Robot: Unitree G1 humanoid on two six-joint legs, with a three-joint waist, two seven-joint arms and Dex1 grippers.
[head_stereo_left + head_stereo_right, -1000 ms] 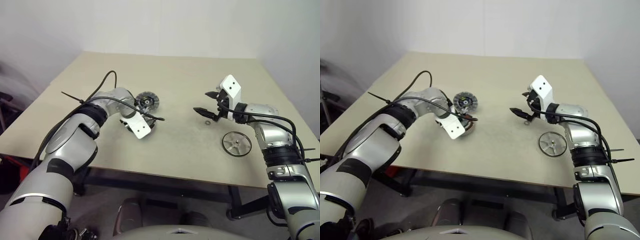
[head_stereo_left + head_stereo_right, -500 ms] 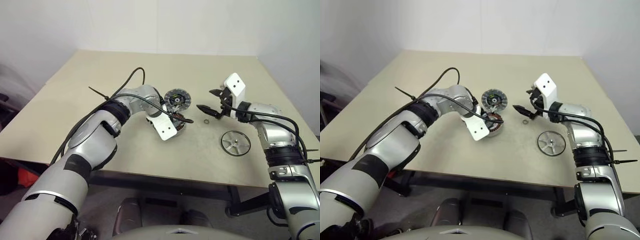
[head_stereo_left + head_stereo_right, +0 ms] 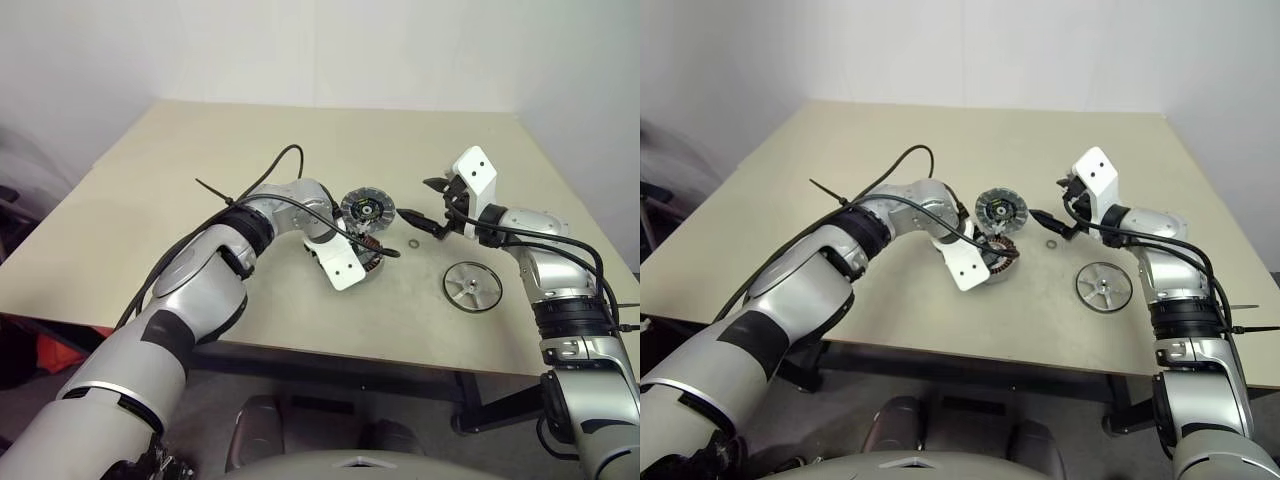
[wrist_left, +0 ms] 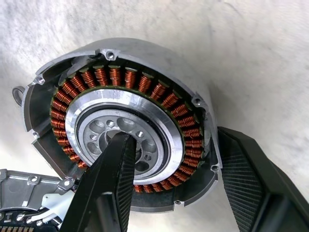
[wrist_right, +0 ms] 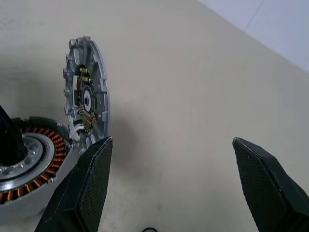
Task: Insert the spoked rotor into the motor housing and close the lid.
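Observation:
The motor housing (image 4: 123,130), a silver ring lined with copper windings, sits mid-table with its lid (image 3: 362,210) standing upright at its far side. My left gripper (image 4: 172,134) is shut on the housing's wall, one finger (image 4: 113,183) inside the hub and the other outside. In the head views a white wrist mount covers this gripper (image 3: 362,258). The spoked rotor (image 3: 472,285), a flat silver disc, lies on the table to the right. My right gripper (image 3: 415,198) hovers open just right of the lid (image 5: 87,104), holding nothing.
A small metal ring (image 3: 414,242) lies on the table (image 3: 250,140) between the housing and the rotor, under the right gripper. A black cable with a zip tie (image 3: 215,190) loops over the left arm. The table's front edge runs close below the rotor.
My left gripper has moved the housing, with its lid, to the right across the table, close to the right gripper. The right gripper and the rotor have stayed in place.

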